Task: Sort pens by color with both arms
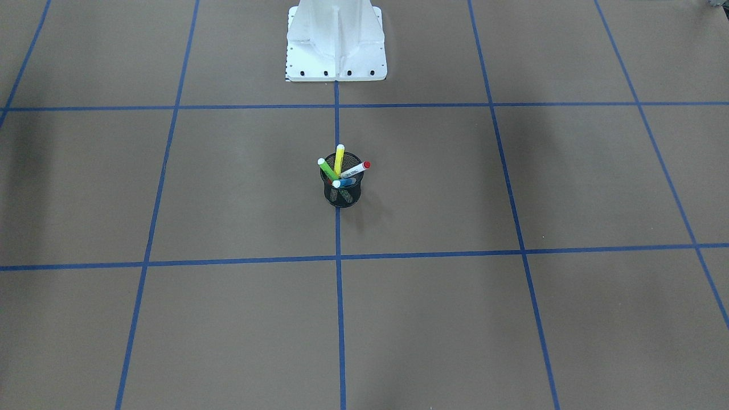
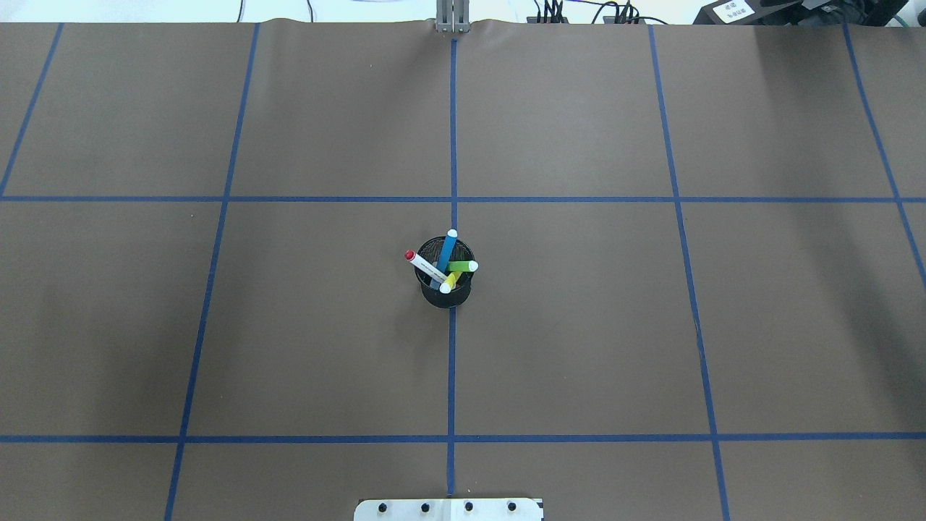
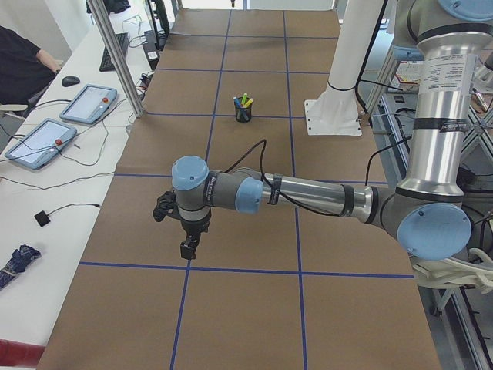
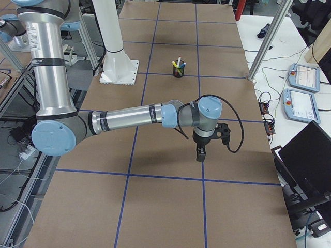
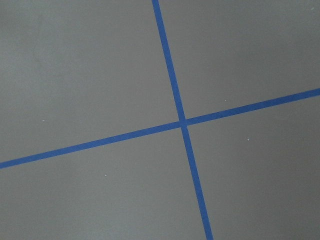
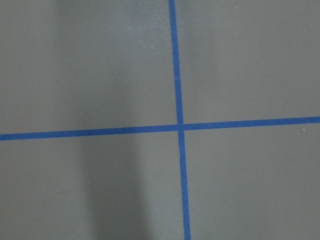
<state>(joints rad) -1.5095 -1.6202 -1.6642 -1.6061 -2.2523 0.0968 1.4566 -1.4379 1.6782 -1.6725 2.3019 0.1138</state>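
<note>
Four pens stand together in a black mesh cup (image 1: 340, 195) at the table's centre: a green pen (image 1: 326, 168), a yellow pen (image 1: 339, 159), a blue pen (image 2: 446, 251) and a white-barrelled pen with a red end (image 2: 425, 266). Both arms are far from the cup, out toward the table's two ends. The left gripper (image 3: 187, 248) points down over the brown surface in the exterior left view. In the exterior right view, the right gripper (image 4: 200, 155) does the same. I cannot tell whether either is open or shut. Both wrist views show only brown table and crossing blue tape.
The white pedestal base (image 1: 336, 40) stands at the robot's edge of the table. Blue tape lines (image 2: 453, 362) divide the brown surface into squares. Side benches hold tablets (image 3: 88, 103), cables and a laptop (image 4: 305, 165). A person (image 3: 19, 62) sits beside one bench.
</note>
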